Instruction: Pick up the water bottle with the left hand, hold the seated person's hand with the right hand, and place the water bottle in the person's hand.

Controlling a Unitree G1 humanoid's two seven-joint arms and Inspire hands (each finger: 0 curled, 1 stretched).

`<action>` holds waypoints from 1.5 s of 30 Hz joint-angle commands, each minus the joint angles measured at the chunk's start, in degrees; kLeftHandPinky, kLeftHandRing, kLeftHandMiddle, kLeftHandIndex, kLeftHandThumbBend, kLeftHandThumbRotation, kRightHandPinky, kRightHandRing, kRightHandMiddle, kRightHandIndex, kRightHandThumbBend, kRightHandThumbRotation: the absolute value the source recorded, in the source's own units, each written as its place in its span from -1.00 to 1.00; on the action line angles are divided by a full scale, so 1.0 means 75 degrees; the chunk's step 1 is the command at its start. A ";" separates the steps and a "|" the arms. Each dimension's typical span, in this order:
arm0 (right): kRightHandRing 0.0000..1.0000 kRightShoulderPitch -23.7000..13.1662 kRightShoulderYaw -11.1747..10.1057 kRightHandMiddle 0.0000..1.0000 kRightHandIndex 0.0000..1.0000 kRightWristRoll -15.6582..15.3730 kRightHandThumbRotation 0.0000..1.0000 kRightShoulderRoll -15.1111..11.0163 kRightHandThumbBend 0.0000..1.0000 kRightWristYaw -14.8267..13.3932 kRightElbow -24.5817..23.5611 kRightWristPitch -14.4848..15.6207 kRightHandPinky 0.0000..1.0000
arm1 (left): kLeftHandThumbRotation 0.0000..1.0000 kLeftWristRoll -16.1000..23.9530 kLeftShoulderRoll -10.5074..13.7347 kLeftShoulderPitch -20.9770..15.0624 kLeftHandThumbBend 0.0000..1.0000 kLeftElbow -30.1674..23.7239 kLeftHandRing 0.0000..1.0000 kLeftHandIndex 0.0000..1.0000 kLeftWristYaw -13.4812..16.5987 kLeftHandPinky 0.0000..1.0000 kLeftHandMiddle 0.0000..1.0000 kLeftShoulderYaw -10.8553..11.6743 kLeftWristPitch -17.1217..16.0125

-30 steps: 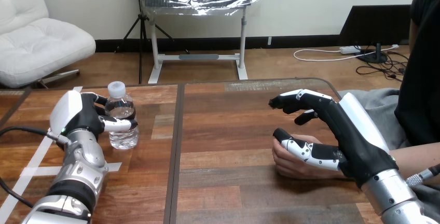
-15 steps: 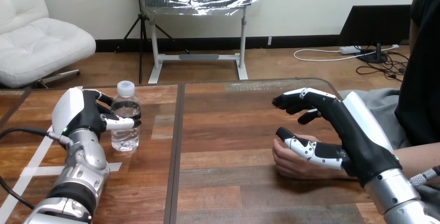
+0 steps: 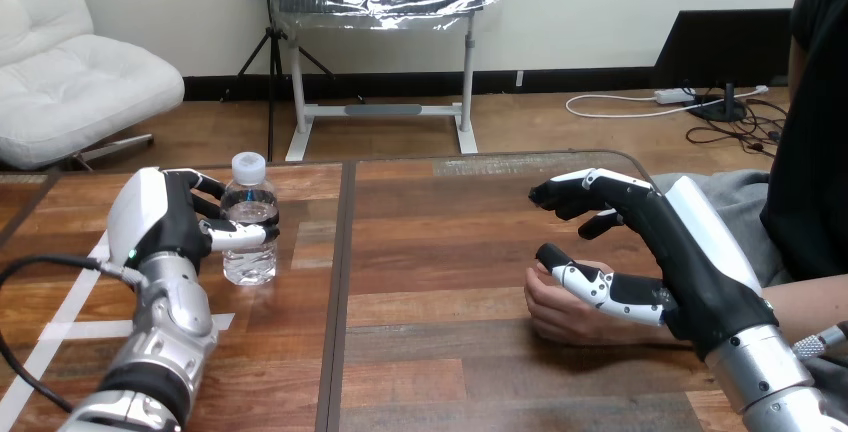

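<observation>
Left hand, worktop's left side: fingers and thumb curled round the upright water bottle; can't tell if its base touches the wood. Right hand, right side: fingers close together and loosely bent, gripping nothing; thumb lies over the person's hand resting on the worktop.

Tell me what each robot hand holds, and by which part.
Left robot hand: water bottle, gripped around its upper body. Right robot hand: nothing, open over the person's hand.
</observation>
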 commanded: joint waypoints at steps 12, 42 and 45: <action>0.45 -0.0203 -0.0113 0.45 0.38 0.0077 -1.00 0.0019 -0.09 -0.0048 -0.0456 0.0134 0.26 | -1.00 -0.0229 -0.0091 0.0123 0.22 -0.0571 -0.21 0.03 0.0452 -0.27 -0.13 0.0128 -0.1143; 0.50 -0.0381 -0.0136 0.51 0.42 0.0028 -1.00 -0.0023 -0.04 -0.0151 -0.0320 0.0007 0.33 | -1.00 -0.0382 -0.0329 0.1906 0.20 -0.4550 -0.24 0.02 -0.0078 -0.25 -0.16 0.0138 -0.2311; 0.50 -0.0407 -0.0161 0.51 0.43 -0.0017 -1.00 -0.0092 -0.01 -0.0149 -0.0313 -0.0045 0.33 | -1.00 -0.0323 -0.0352 0.2085 0.20 -0.5022 -0.24 0.02 -0.0130 -0.26 -0.17 0.0125 -0.2263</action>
